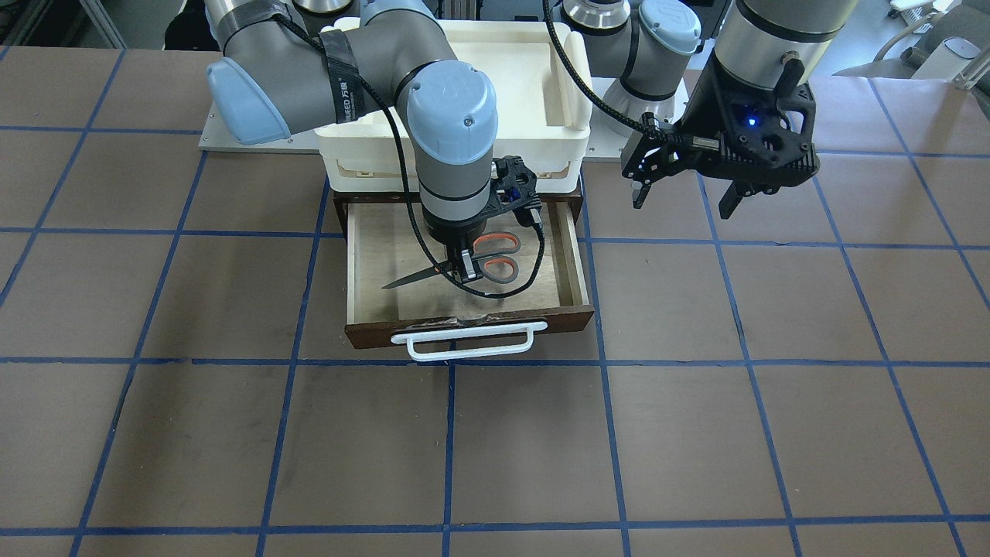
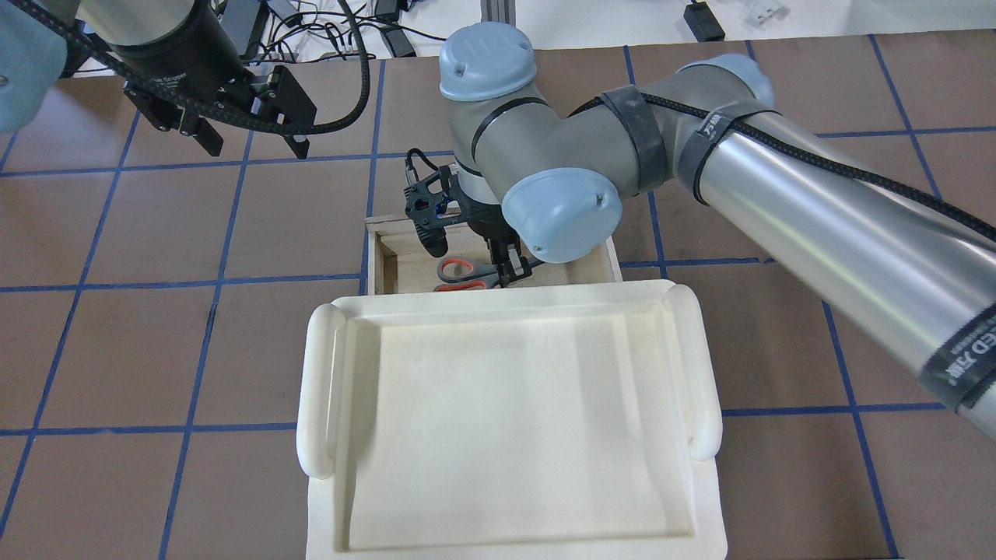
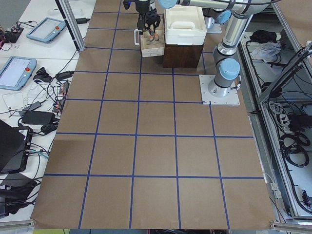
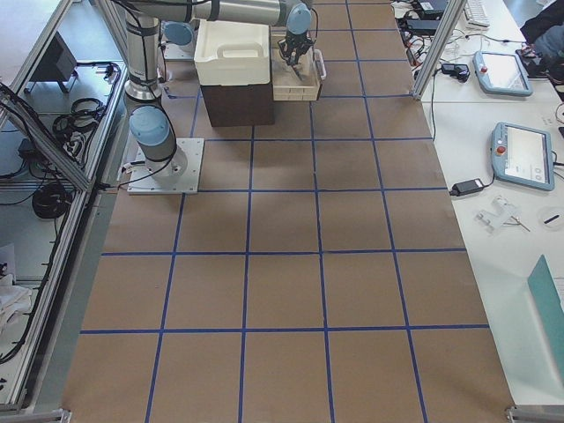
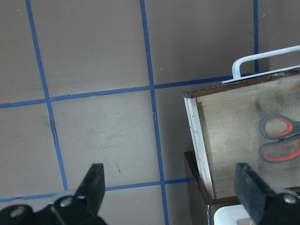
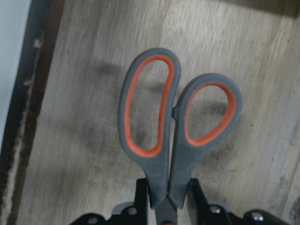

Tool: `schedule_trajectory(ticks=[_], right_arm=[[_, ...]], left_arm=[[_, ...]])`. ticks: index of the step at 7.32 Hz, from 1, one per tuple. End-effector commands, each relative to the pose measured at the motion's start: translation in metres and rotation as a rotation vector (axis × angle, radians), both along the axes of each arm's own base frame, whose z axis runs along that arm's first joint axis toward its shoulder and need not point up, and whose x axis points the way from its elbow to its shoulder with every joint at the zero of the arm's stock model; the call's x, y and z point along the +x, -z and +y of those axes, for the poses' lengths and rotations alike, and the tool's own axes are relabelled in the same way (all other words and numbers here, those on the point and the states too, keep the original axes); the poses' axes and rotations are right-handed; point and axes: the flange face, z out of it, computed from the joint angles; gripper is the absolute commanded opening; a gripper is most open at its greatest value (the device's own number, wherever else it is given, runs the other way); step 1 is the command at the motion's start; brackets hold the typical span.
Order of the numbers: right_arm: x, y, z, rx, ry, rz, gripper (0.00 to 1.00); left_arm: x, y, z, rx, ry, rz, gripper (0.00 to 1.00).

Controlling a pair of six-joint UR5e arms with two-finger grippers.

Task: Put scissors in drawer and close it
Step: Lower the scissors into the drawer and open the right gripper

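far end of the table (image 3: 156,146): drawer (image 3: 152,50) pulled out of a dark cabinet (image 3: 183,57), white tray (image 3: 184,24) on top, right gripper (image 3: 152,33) hanging over the drawer, teach pendants (image 3: 17,70) off to the side

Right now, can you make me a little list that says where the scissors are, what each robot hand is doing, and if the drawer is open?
scissors: inside the drawer, blades closed, gripped just below the handles
right gripper: shut on the scissors, reaching down into the drawer
left gripper: open, holding nothing, above the table beside the drawer
drawer: pulled open, white handle untouched
white tray: on top, above the drawer
not yet done: letting go of the scissors, closing the drawer
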Motion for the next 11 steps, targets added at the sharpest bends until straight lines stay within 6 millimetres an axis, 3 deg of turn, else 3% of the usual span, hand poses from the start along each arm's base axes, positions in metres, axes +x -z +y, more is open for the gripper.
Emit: schedule_trajectory(ticks=[1, 2, 4, 5, 6, 7, 8, 9, 11], right_arm=[[0.001, 0.005, 0.000, 0.011, 0.008, 0.005, 0.15], [0.001, 0.005, 0.001, 0.014, 0.008, 0.007, 0.42], [0.001, 0.001, 0.000, 0.002, 0.013, 0.000, 0.70], [0.001, -0.007, 0.000, -0.010, 0.020, -0.005, 1.00], [-0.004, -0.027, 0.000, -0.045, 0.032, -0.016, 1.00], [-0.023, -0.059, -0.002, -0.101, 0.116, -0.039, 1.00], [-0.040, -0.081, -0.010, -0.159, 0.374, -0.049, 1.00], [-0.062, -0.084, -0.027, -0.179, 0.651, -0.057, 1.00], [-0.125, -0.092, -0.057, -0.176, 1.105, -0.052, 1.00]], left_arm=[[-0.001, 0.000, 0.000, -0.002, 0.000, 0.000, 1.00], [-0.001, 0.000, 0.000, -0.001, 0.000, 0.000, 1.00], [-0.001, 0.000, 0.001, -0.002, 0.000, 0.002, 1.00], [-0.001, 0.001, 0.000, 0.001, 0.000, 0.002, 1.00], [-0.001, -0.001, 0.001, -0.004, 0.000, 0.000, 1.00], [-0.001, 0.000, 0.001, -0.002, 0.000, 0.000, 1.00], [-0.001, 0.000, 0.000, -0.001, 0.000, 0.000, 1.00], [-0.001, 0.000, 0.000, -0.001, -0.003, 0.002, 1.00], [-0.001, 0.000, -0.006, -0.003, -0.045, 0.010, 1.00]])
